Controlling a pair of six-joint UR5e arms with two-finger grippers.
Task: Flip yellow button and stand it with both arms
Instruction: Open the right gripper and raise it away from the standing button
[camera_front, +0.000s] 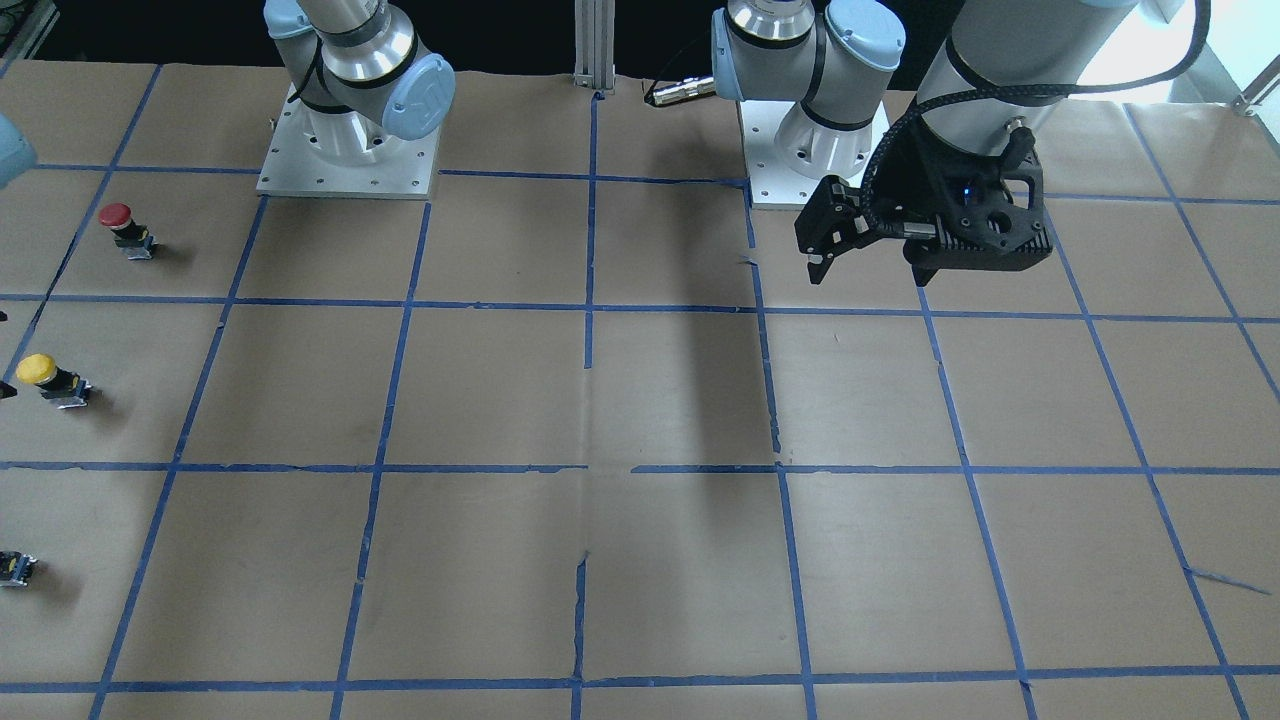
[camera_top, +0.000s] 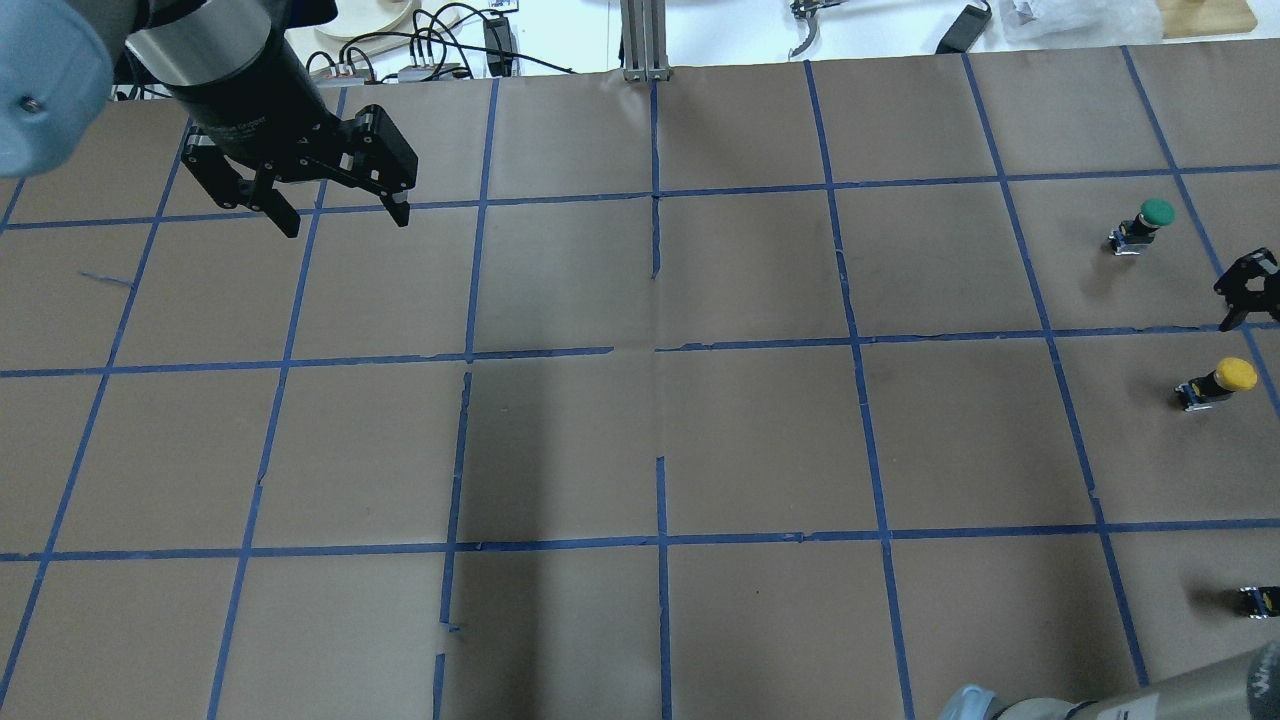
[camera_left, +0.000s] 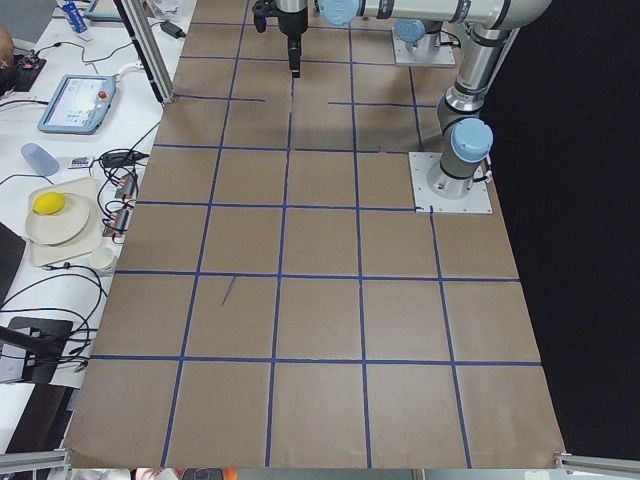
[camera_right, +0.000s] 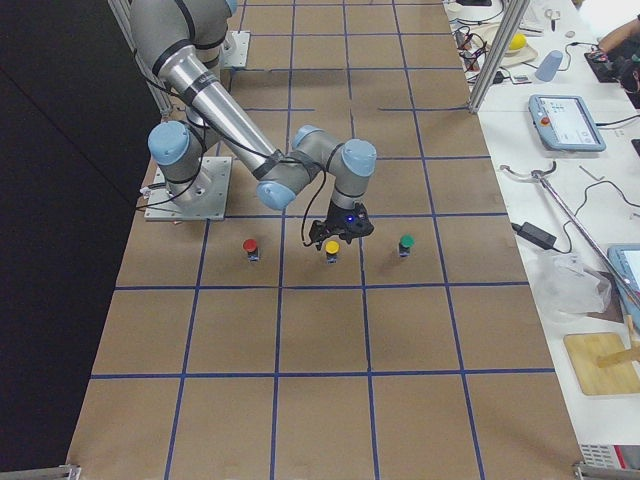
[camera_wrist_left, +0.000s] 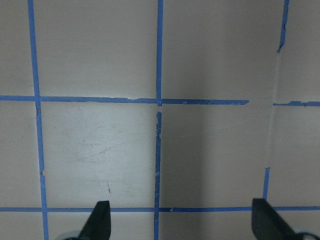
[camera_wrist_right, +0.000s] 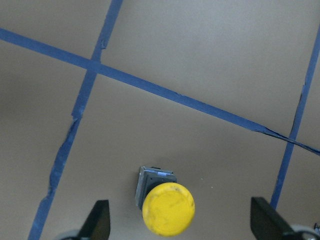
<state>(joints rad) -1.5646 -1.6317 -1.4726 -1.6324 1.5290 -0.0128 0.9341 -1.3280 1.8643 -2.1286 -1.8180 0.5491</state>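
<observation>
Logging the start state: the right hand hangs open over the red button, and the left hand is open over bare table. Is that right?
Not quite: the right hand hangs open over the yellow button, not the red button, as the right wrist view shows. The left hand is open over bare table.

The counter (camera_top: 760, 430) is covered in brown paper crossed by a grid of blue tape. A small red-capped push button (camera_front: 127, 232) stands at the left of the front-facing view. A green-capped push button (camera_top: 1145, 225) stands at the overhead view's upper right, and the red-capped button's dark base shows at its lower right edge. At the left of the left side view sit a grey-framed tablet (camera_left: 78, 102) and a cream plate (camera_left: 65, 230) bearing a round yellow object (camera_left: 49, 204).
</observation>
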